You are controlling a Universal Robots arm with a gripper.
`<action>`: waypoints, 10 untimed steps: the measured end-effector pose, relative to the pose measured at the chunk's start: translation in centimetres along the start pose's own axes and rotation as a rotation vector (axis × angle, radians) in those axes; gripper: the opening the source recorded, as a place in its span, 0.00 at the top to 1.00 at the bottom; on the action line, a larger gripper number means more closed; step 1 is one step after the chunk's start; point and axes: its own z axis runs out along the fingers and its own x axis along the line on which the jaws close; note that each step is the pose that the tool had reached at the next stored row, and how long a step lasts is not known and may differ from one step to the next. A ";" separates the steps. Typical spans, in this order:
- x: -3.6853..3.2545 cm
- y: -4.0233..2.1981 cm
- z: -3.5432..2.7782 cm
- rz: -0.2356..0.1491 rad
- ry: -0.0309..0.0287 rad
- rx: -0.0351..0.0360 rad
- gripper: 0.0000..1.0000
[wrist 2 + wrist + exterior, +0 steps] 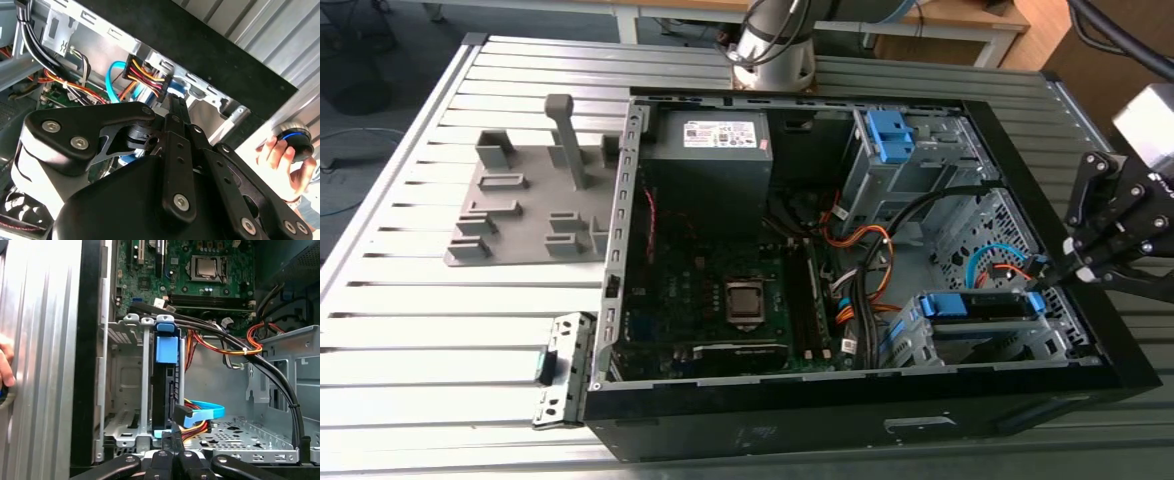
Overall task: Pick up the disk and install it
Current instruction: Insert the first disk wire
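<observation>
The disk (974, 307), edged by its blue carrier frame, sits in the metal drive cage (927, 345) at the case's corner nearest the exterior view's right. In the first wrist view the disk (162, 390) stands edge-on in the cage slot, blue tab on its far end, with a blue data cable (202, 412) and coloured power wires at its near end. My gripper (1047, 272) hovers over the case's side wall by the cage. Its fingers look shut with nothing between them, the gripper (171, 439) tips right at the disk's near end. The second wrist view has the gripper (175, 105) pointing at a cable plug.
The open computer case (854, 420) lies on a slatted metal table (427, 340). Inside are a grey power-supply box (707, 150), a motherboard (734, 290), cable bundles (867, 245) and a blue bracket (887, 135) in the far bay. A grey fixture (520, 200) lies beside it. A hand (280, 160) holds a black knob.
</observation>
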 end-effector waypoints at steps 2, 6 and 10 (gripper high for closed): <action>-0.23 -0.05 0.35 0.000 -0.0001 0.0000 0.89; -0.61 -0.13 0.83 0.000 -0.0001 0.0000 0.89; -0.71 -0.15 0.94 0.000 -0.0001 0.0000 0.89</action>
